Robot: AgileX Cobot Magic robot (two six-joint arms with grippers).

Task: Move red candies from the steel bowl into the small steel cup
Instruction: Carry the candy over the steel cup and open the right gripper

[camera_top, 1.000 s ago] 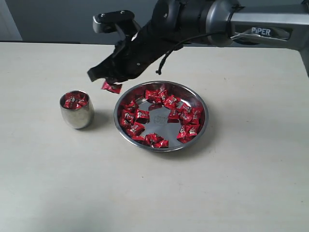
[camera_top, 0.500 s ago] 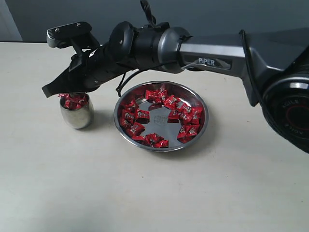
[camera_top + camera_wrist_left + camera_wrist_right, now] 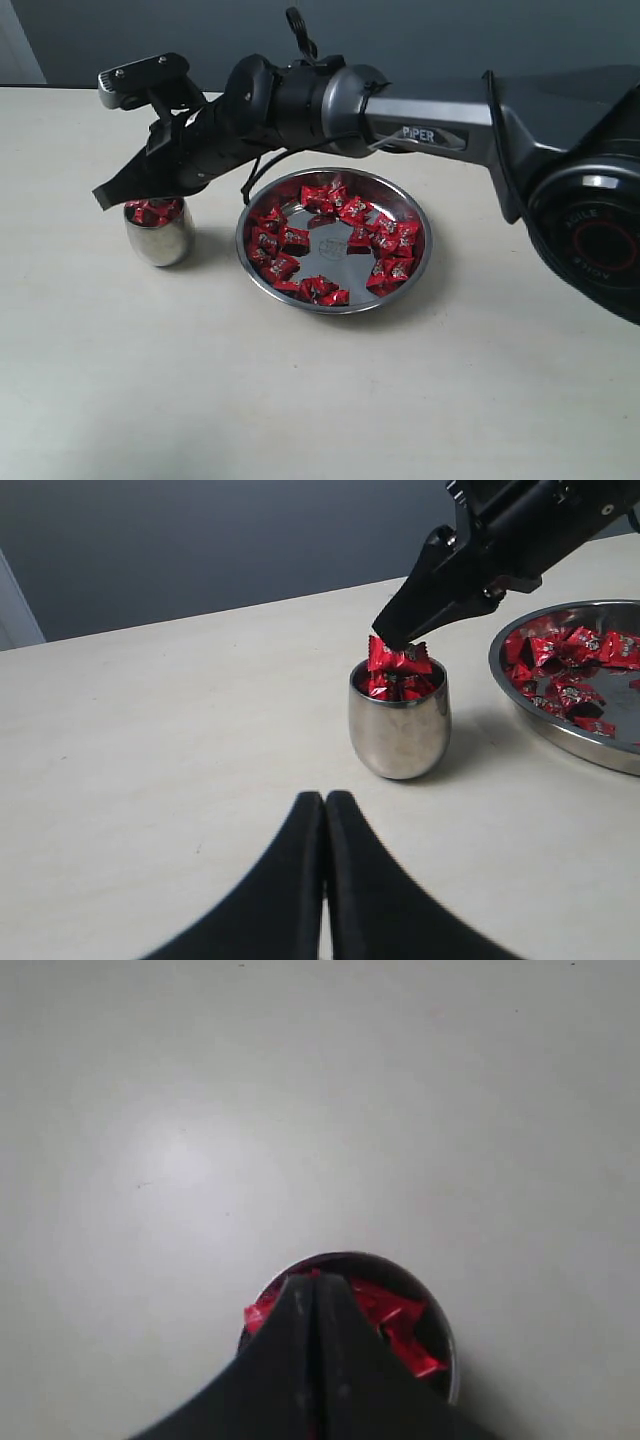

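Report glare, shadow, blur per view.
Exterior view: soft light, steel bowl rim glinting, faint shadow beside the small steel cup. Left wrist view: sharp, red candy in the right gripper crisp. Right wrist view: fingers blurred, bright patch on the table.

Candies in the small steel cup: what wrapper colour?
Shiny red candies heaped in the small steel cup; the left wrist view shows them best.

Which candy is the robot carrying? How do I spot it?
On the table, find the wide steel bowl, then the small steel cup beside it. The red candy sticks up above the cup's rim, pinched at the black tip of the right gripper; the others lie inside the cup or bowl.
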